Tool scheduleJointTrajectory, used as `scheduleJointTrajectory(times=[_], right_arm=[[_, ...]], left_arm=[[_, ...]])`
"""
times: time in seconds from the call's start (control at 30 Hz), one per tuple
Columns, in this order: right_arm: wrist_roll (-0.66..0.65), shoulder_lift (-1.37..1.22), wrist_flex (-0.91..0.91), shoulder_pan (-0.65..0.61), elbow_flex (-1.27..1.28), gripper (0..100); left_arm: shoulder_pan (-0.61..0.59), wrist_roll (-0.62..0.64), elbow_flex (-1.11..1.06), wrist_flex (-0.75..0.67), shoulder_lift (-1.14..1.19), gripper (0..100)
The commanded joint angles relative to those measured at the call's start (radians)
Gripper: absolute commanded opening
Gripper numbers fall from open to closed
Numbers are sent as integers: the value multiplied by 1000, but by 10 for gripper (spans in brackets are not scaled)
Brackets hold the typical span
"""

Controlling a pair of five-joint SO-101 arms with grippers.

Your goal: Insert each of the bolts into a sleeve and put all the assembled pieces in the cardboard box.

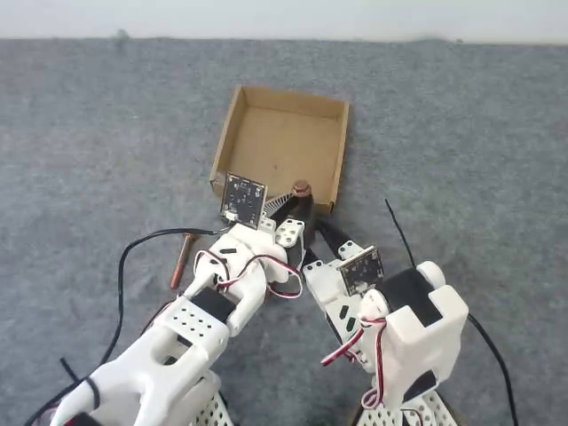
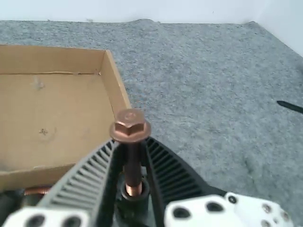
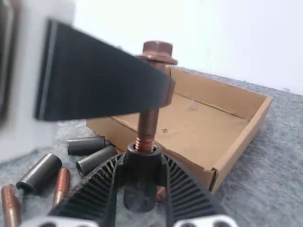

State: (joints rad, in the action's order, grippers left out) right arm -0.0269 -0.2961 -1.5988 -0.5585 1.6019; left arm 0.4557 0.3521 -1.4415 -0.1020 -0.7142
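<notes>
At 5 o'clock of the shallow brown cardboard box (image 1: 232, 124), the left gripper (image 2: 131, 149) pinches an upright copper hex-head bolt (image 2: 130, 126) whose tip enters the dark cylindrical metal sleeve (image 3: 140, 189) clamped by the right gripper (image 3: 141, 163), where a small tilt could jam the thread.

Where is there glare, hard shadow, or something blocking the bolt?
High view: even light, no hard shadows or glare on the cardboard box. Left wrist view: only a faint highlight on the head of the bolt. Right wrist view: bright wall behind; a dark finger of the left gripper crosses the bolt's shaft and hides part of it.
</notes>
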Motion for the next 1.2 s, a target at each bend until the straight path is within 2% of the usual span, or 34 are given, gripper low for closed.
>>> scheduleJointTrajectory(times=[0.0,0.27,0.5,1.0,1.07,1.17], right_arm=[[-17,51,-31,36,34,6],[-17,53,-33,45,34,6],[-17,53,-33,45,34,6],[-17,47,-33,45,34,6],[-17,47,-33,45,34,6],[-17,47,-33,45,34,6]], left_arm=[[2,-12,-16,0,-44,11],[3,-12,-27,0,-43,12],[77,-14,-59,2,-43,13],[75,-14,-59,2,-43,15],[75,-14,-59,2,-43,46],[75,-9,-61,2,-43,156]])
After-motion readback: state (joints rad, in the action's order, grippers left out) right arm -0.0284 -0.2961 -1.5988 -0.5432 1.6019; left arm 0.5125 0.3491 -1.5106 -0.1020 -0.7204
